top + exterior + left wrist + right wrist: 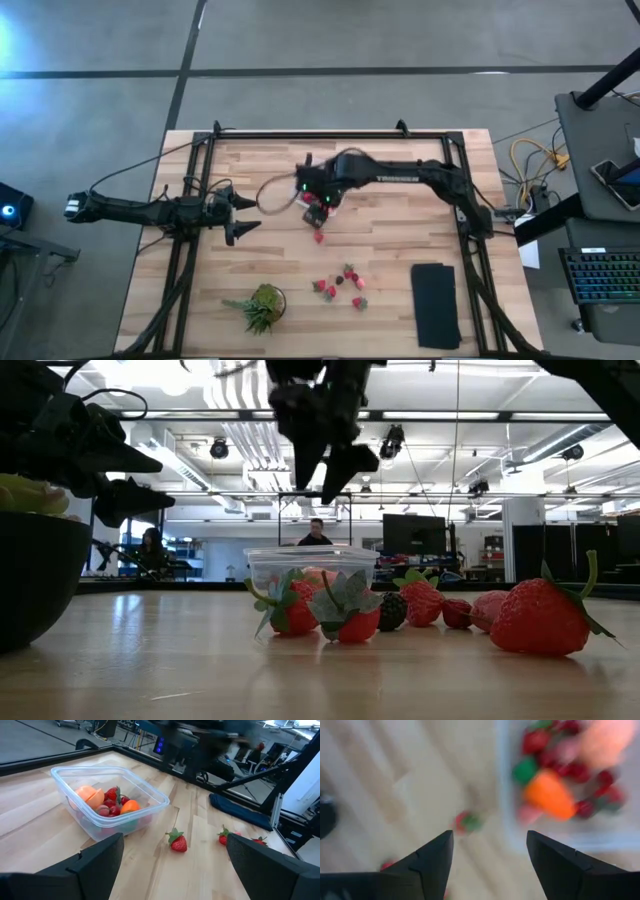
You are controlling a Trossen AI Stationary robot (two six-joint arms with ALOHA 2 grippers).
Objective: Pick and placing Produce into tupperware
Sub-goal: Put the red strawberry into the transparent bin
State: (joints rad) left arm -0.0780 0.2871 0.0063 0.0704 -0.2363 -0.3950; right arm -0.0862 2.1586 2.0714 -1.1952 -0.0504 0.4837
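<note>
The clear tupperware [107, 802] stands on the wooden table and holds a pink-orange round fruit [90, 796], an orange carrot piece [131, 806] and a few strawberries [114, 799]. It also shows in the high view [270, 196] and the low view [310, 560]. One strawberry [320, 238] lies on the table just beside the tub, and several more [342, 285] lie nearer the front edge. My right gripper [322, 210] hangs open and empty above the tub's near-right side; it shows too in its wrist view [490, 840]. My left gripper [245, 215] waits open and empty left of the tub.
A spiky green plant in a dark pot [262, 306] stands at the front left. A flat black pad [436, 305] lies at the front right. Black frame rails [300, 134] run along the table's far, left and right sides.
</note>
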